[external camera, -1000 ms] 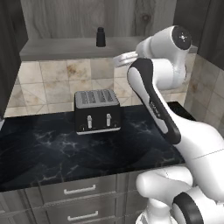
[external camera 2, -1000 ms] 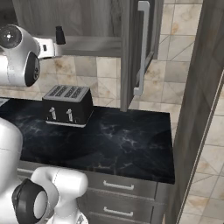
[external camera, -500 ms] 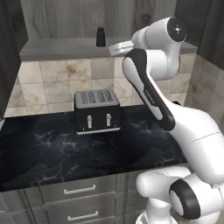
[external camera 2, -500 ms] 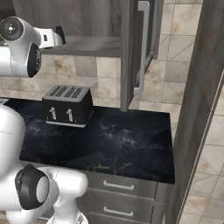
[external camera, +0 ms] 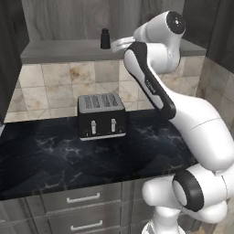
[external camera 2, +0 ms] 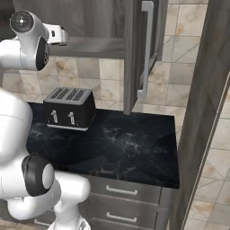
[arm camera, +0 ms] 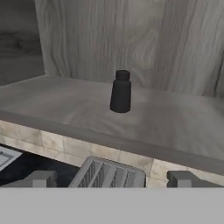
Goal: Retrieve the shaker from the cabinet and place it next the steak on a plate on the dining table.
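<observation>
Left base view: shaker (external camera: 105,38) upright on cabinet (external camera: 68,49) shelf, top centre; gripper (external camera: 119,43) just beside it.
Hand view: shaker mid-frame, jaws spread wide, nothing held. Prob. light, rigid, slick; grab cylindrical body, not neck.

the shaker (arm camera: 120,92) looked like matt black plastic, smooth, with only a faint sheen down one side. the cabinet (arm camera: 131,48) showed grey wood grain on its back wall, and its shelf board (external camera: 68,49) was a flat, dull grey with softer streaks. the toaster (external camera: 101,116) had a glossy black body, a ridged silvery metal top and small pale levers. the counter (external camera 2: 126,143) was polished black marble with thin white veins. the wall tiles (external camera: 59,87) looked like mottled beige stone, smooth and slightly shiny. the drawers (external camera: 82,201) were matt grey with brushed silver handles. the arm (external camera: 183,114) was glossy white plastic with dark joints.
</observation>
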### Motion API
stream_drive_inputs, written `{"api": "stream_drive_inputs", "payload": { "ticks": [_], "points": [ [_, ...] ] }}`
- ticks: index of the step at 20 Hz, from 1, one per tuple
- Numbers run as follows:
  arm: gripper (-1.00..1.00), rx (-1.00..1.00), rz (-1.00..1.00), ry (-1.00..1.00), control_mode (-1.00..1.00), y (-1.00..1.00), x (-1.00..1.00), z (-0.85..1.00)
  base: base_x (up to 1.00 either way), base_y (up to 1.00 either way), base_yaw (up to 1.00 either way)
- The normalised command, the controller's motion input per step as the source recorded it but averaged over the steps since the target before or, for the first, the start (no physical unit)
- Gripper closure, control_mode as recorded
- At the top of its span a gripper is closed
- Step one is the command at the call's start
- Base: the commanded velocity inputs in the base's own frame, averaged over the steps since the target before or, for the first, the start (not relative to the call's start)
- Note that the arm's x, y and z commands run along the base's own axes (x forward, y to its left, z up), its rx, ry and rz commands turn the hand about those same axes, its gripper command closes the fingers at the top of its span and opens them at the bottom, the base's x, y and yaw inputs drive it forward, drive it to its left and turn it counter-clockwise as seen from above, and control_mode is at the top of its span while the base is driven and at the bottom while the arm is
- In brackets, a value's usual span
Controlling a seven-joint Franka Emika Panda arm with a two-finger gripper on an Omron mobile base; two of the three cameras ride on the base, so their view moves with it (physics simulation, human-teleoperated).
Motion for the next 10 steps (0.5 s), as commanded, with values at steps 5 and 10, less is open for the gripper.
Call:
{"api": "stream_drive_inputs", "payload": {
  "ticks": [5,10],
  "points": [
    [-1.0,0.0,0.0,0.07,-1.0,0.1,0.44,0.0,0.0,0.0,0.0],
    [-1.0,0.0,0.0,0.0,-1.0,0.21,0.37,0.08,0.0,0.0,0.0]
  ]
}}
